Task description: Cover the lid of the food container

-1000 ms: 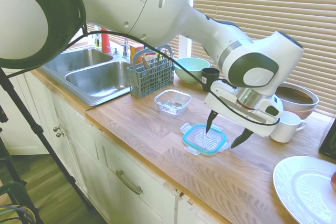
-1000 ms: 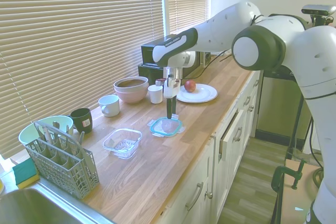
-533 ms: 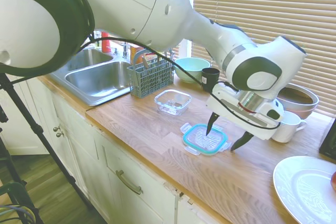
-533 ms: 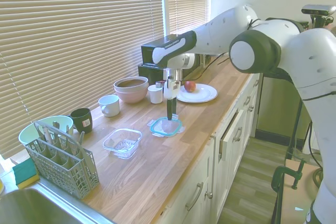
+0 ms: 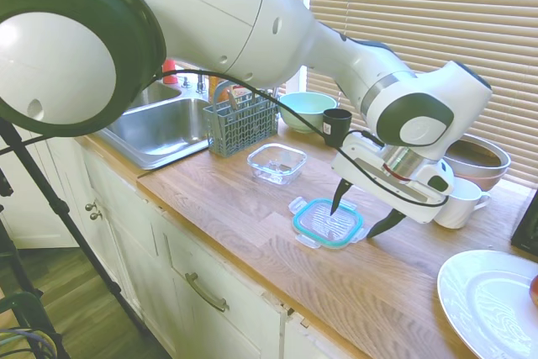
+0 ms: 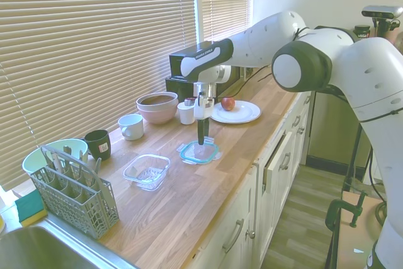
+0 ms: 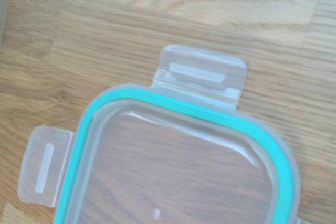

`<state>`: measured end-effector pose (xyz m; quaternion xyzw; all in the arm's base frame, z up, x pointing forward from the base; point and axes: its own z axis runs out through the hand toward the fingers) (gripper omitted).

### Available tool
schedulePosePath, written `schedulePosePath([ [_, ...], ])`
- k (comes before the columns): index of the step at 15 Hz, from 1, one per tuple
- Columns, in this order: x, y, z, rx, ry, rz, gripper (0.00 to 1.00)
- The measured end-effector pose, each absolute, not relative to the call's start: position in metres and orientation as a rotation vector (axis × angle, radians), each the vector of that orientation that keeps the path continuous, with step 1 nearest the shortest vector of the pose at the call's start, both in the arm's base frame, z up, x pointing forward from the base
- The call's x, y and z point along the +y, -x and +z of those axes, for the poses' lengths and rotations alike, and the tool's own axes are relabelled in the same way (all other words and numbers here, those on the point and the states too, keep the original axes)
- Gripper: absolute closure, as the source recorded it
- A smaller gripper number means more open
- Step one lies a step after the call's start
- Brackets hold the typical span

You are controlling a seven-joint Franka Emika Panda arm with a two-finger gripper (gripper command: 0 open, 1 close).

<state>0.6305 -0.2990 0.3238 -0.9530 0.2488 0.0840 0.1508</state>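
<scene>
The clear lid (image 5: 327, 223) with its teal rim seal lies flat on the wooden counter, also seen as the lid (image 6: 199, 152) and close up as the lid (image 7: 178, 171) with two snap tabs showing. My gripper (image 5: 361, 218) hangs just above it, open, with one dark finger over the lid's middle and the other past its right edge. From the other side the gripper (image 6: 202, 138) points straight down at the lid. The empty clear food container (image 5: 276, 162) stands to the lid's left, and the food container (image 6: 147, 171) is a short gap from the lid.
A grey cutlery basket (image 5: 241, 120) and a sink (image 5: 160, 124) lie left of the container. Behind stand a light green bowl (image 5: 306, 109), a dark cup (image 5: 336, 124), a white mug (image 5: 459, 202) and a brown-filled bowl (image 5: 475, 157). A white plate (image 5: 492, 302) sits at the right.
The gripper has sunk slightly toward the lid, still open. The lid and the container have not moved.
</scene>
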Motion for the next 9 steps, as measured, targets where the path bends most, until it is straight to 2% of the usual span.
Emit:
schedulePosePath([
  [9, -0.3065, -0.6206, 0.3229, 0.737, 2.729, 0.239, 0.0],
])
